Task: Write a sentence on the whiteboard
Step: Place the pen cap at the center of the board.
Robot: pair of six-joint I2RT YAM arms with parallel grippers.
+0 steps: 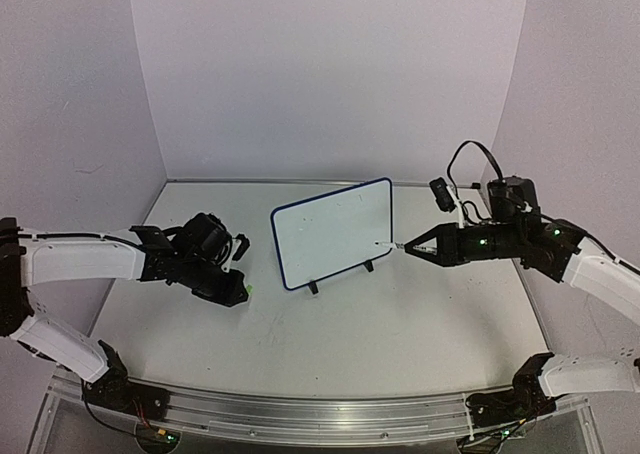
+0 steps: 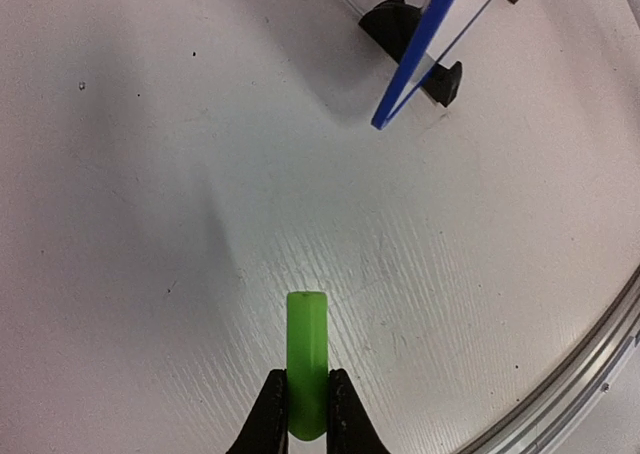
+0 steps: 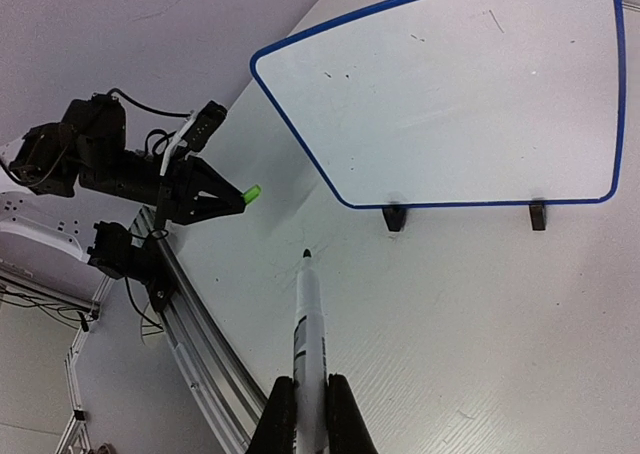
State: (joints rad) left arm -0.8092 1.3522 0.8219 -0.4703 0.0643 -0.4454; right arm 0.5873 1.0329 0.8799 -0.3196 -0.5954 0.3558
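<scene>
Top external showed the whiteboard [image 1: 335,232] standing in the middle of the table [image 1: 420,324], my right gripper [image 1: 412,246] pinching a marker [image 1: 393,245] near the board's right edge and my left gripper [image 1: 238,294] pinching a green cap [image 2: 306,359], so I thought writing was just starting and the tip next had to touch the board.

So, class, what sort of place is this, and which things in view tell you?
Probably a robotics lab test cell: plain white walls boxing in a white table, two robot arms mounted on a metal rail, and a whiteboard standing between them.
</scene>
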